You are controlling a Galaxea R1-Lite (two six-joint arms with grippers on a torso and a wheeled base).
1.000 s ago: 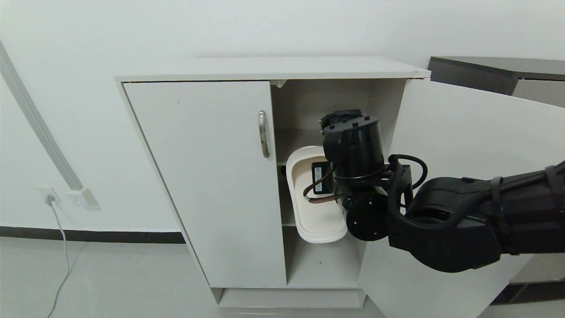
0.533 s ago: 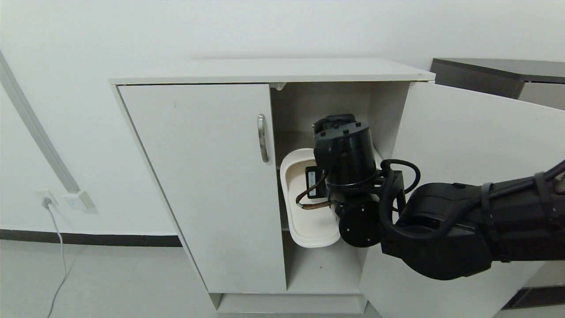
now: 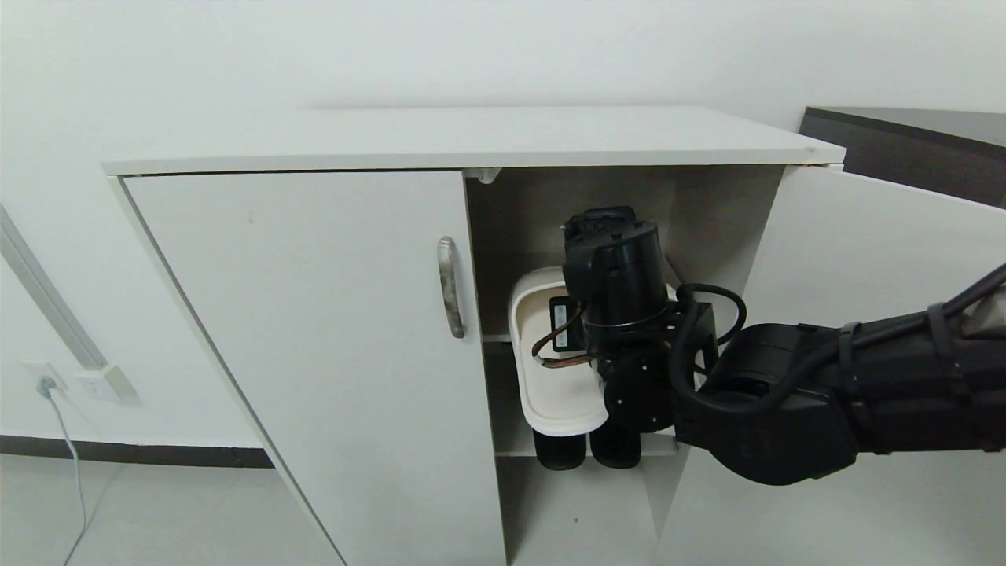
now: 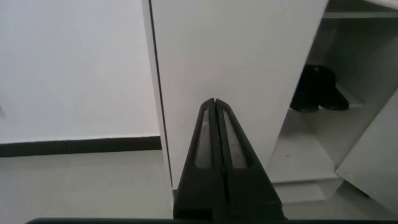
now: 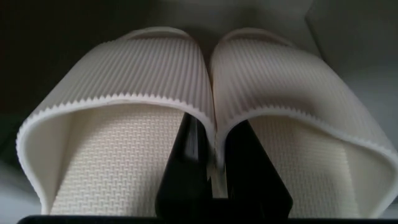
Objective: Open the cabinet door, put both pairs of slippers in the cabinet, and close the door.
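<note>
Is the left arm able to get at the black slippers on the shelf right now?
Probably not easily. The left gripper faces the closed left door, and the right arm, holding the white slippers, crowds the open side just above the black slippers.

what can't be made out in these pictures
Black slippers: in the head view the white slippers and right arm cover all but the heels.
Whether the white slippers rest on a shelf: hidden by the arm in the head view, dark in the right wrist view.
Cabinet base: cut off by the head view's lower edge.
</note>
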